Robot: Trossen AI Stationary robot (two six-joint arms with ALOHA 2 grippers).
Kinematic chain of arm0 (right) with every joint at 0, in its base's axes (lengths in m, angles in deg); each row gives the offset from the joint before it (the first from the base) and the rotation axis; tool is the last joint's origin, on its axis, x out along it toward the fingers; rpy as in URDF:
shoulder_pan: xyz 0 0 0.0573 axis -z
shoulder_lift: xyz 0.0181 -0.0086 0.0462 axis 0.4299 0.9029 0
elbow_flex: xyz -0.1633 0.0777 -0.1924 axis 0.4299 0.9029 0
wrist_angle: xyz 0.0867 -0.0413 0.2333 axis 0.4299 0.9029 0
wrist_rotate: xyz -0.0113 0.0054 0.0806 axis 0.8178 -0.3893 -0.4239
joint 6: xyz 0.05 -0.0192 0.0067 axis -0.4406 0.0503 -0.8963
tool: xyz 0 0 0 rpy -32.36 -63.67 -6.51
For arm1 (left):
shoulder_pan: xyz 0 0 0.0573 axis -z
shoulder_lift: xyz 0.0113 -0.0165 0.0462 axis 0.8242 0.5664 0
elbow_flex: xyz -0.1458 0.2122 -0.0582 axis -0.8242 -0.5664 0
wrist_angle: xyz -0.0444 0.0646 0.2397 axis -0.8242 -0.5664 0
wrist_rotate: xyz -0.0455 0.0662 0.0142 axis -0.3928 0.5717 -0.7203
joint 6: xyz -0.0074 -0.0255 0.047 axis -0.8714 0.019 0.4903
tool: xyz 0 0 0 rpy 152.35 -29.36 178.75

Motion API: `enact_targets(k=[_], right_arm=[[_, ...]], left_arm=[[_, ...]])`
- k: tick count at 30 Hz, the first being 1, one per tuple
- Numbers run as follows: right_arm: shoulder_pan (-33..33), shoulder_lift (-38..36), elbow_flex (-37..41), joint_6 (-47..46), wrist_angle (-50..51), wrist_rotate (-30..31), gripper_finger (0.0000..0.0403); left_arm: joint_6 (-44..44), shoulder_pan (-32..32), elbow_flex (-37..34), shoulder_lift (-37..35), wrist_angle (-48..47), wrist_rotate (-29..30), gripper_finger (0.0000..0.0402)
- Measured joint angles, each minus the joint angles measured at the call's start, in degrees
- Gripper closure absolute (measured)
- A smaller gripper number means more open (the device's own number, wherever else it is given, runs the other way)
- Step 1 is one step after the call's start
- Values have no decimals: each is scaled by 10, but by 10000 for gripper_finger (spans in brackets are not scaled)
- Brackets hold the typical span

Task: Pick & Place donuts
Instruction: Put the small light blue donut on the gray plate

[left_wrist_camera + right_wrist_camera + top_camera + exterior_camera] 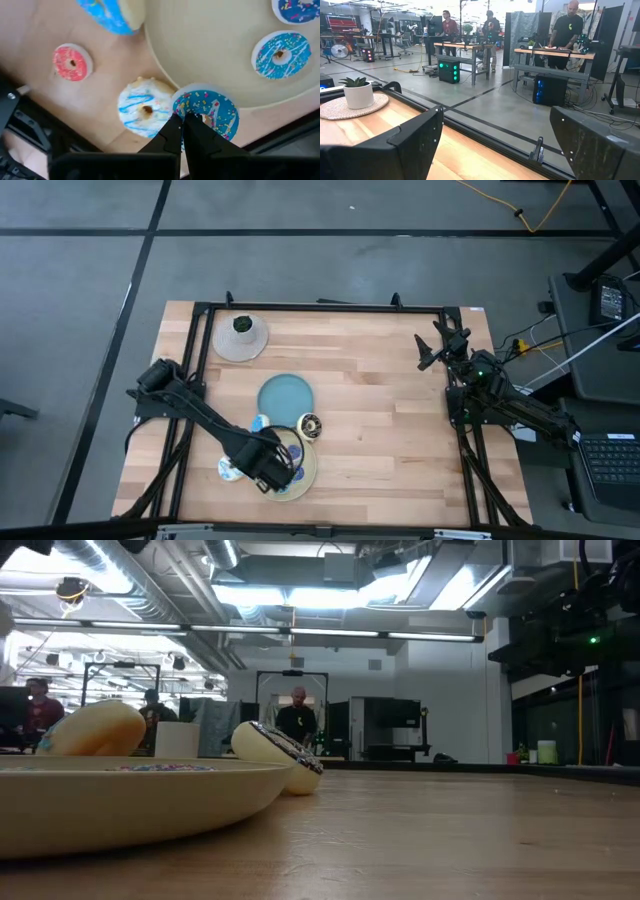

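Donuts lie clustered at the near edge of the wooden table (380,430), right under the left gripper (266,470), which hangs over the rim of the beige plate (305,476). In the left wrist view its two dark fingers (167,137) are close together with a narrow gap, and their tips sit on the edge of a blue donut with coloured sprinkles (210,110) that lies half over the plate's rim. Whether the tips pinch that donut I cannot tell. Touching it on one side is a white donut with blue stripes (142,107), resting on the bare wood just beside the fingers. Farther from the fingers on that same side lies a small pink donut (71,62), apart from the rest, and a large donut with blue icing (112,15) leans at the plate's edge. On the plate itself, beyond the fingertips, lie a blue donut with white stripes (280,55) and another blue sprinkled one (297,10) cut by the picture's border. From above, a brown donut (309,425) sits just past the gripper, between the beige plate and the round blue plate (286,395).

Well away toward the far left corner stands a small potted plant (241,326) on a round mat (240,340).

The right gripper (437,348) waits near the right far corner, well apart from every donut, with its fingers (415,135) spread wide and nothing between them
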Motion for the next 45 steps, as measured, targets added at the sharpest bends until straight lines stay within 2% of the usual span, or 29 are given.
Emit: enact_targets(k=[13,29,37,45], right_arm=[[0,0,0,0,0,0,38],[0,0,0,0,0,0,38],[0,0,0,0,0,0,38],[0,0,0,0,0,0,38]], left_arm=[[6,-2,18,84,50,2,398],[44,-56,11,97,69,55,398],[71,-70,11,128,73,52,398],[72,-83,5,127,72,72,398]])
